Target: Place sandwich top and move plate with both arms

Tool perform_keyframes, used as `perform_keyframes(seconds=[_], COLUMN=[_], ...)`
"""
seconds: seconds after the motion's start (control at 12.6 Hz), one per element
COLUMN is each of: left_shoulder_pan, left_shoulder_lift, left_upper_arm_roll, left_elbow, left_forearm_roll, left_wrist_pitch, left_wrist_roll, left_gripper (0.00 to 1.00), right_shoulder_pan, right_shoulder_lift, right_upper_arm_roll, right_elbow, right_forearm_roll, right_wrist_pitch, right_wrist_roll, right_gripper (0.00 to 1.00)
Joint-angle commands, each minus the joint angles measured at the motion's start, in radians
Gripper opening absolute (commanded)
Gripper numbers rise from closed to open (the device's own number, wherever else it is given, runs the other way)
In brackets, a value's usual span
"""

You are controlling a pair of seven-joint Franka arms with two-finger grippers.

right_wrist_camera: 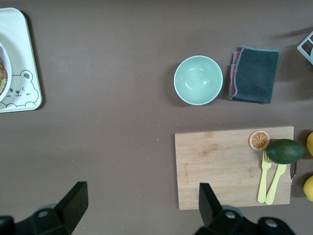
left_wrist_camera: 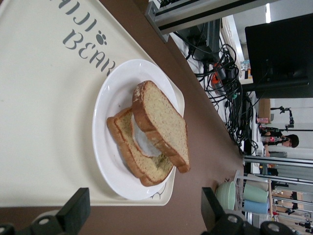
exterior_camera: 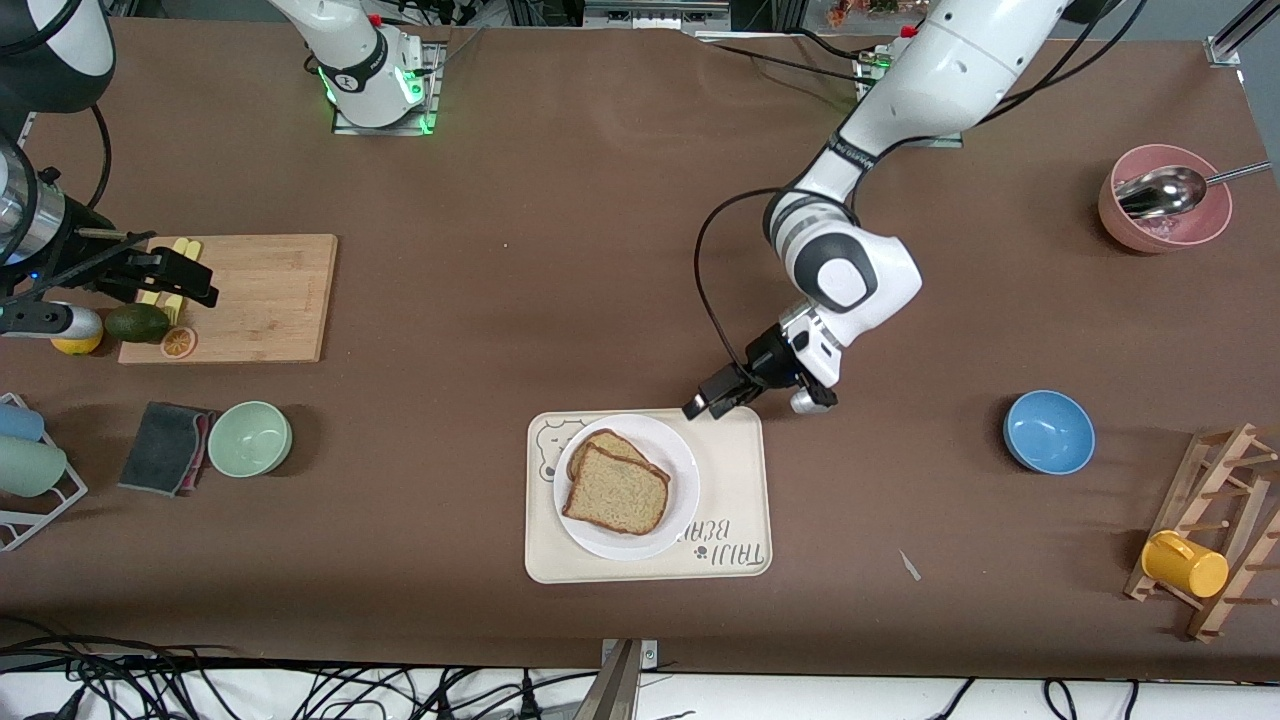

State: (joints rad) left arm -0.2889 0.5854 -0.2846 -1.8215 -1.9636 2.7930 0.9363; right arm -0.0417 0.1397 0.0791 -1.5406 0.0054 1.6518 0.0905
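Tray (exterior_camera: 735,545) nearest, plate (exterior_camera: 678,460) on it, sandwich top (exterior_camera: 617,489) askew on the egg slice. Left gripper (exterior_camera: 718,396) over the tray's farther edge, right gripper (exterior_camera: 170,280) over the cutting board (exterior_camera: 265,295), jaws spread on both. Risk: uneven lift slides the top off.

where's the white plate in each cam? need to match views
Front view: the plate sits on the cream bear tray, low centre, stacked bread on it; the left gripper hovers open over the tray's corner.
Left wrist view: the plate fills the middle, sandwich top lying on the lower slice.
Right wrist view: only a sliver of the plate's rim at the frame edge.
Shared landmark: the tray's bear drawing.
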Motion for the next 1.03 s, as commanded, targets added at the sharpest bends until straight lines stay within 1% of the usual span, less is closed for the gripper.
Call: perform_keyframes(seconds=[0.0,0.08,0.24,0.32,0.48,0.56,0.64,0.72,0.8,0.88,0.95], left_shoulder_pan=[0.052,0.086,0.135,0.158,0.189,0.206,0.227,0.252,0.264,0.273,0.301], left_shoulder_lift=[-0.125,-0.159,-0.208,-0.213,-0.229,-0.246,-0.269,-0.289,-0.317,-0.343,-0.370], left_upper_arm_roll=[-0.030,-0.051,-0.053,-0.051,-0.042,-0.041,-0.039,-0.033,-0.012,0.022,0.031], left_elbow=[-0.174,-0.227,-0.297,-0.298,-0.288,-0.285,-0.286,-0.288,-0.289,-0.289,-0.289], left_forearm_roll=[0.113,0.191,0.316,0.409,0.677,0.787,0.863,0.905,0.946,1.018,1.125], left_wrist_pitch=[-0.009,-0.029,-0.149,-0.197,-0.275,-0.298,-0.331,-0.366,-0.406,-0.455,-0.501], left_wrist_roll=[-0.001,-0.001,-0.036,-0.116,-0.355,-0.448,-0.499,-0.545,-0.582,-0.623,-0.677], left_gripper=[0.99,0.99,0.99,0.99,0.99,0.99,0.99,1.00,1.00,1.00,1.00], right_shoulder_pan=[0.003,0.003,0.003,0.003,0.003,0.003,0.002,0.002,0.000,0.002,0.002], right_shoulder_lift=[0.000,0.000,0.000,0.000,0.001,0.000,0.000,0.001,0.001,0.001,0.003], right_upper_arm_roll=[0.002,0.002,0.002,0.002,0.002,0.002,0.002,0.001,-0.001,-0.001,-0.001], right_elbow=[0.008,0.008,0.008,0.008,0.007,0.007,0.007,0.008,0.007,0.008,0.008], right_forearm_roll=[-0.015,-0.015,-0.015,-0.015,-0.012,-0.012,-0.013,-0.013,-0.015,-0.024,-0.060], right_wrist_pitch=[-0.003,-0.004,-0.007,-0.007,-0.009,-0.010,-0.010,-0.006,-0.003,0.000,0.003], right_wrist_roll=[-0.008,-0.008,-0.008,-0.008,-0.003,0.000,0.003,0.002,-0.006,-0.006,-0.002], right_gripper=[1.00,1.00,1.00,1.00,1.00,1.00,1.00,1.00,1.00,1.00,1.00])
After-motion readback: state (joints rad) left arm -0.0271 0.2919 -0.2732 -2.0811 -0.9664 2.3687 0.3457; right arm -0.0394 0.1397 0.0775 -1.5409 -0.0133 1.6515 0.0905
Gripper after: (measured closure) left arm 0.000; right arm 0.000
